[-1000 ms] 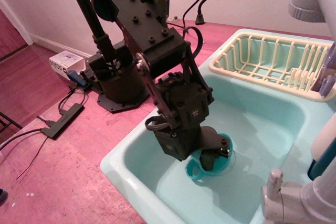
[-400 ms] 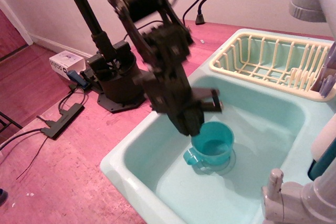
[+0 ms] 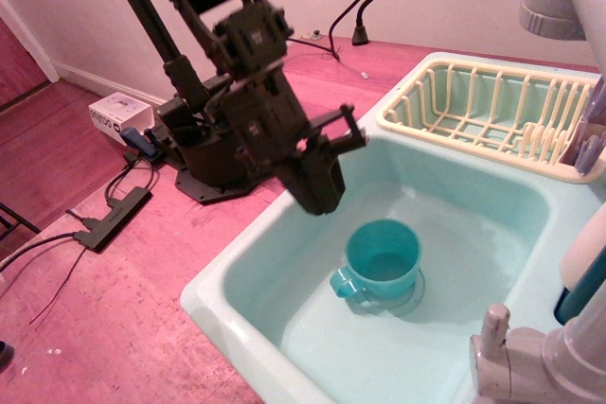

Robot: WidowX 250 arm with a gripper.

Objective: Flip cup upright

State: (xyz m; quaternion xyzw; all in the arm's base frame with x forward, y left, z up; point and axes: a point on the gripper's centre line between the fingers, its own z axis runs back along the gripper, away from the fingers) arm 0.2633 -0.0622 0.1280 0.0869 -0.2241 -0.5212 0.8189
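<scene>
The teal cup [image 3: 382,260] stands upright on the floor of the pale aqua sink [image 3: 256,262], mouth up, its loop handle [image 3: 345,284] pointing to the front left. My gripper [image 3: 333,153] is above and to the left of the cup, clear of it, over the sink's left wall. Its fingers [image 3: 350,128] are spread apart and hold nothing.
A cream dish rack [image 3: 492,113] sits at the sink's far end. A grey faucet [image 3: 530,361] stands at the front right, and bottles [image 3: 582,272] at the right edge. The arm's black base [image 3: 213,153], a power strip [image 3: 114,218] and cables lie on the pink counter to the left.
My gripper let go of the cup and rose up and to the left, out of the sink. The cup stays upright where it was set.
</scene>
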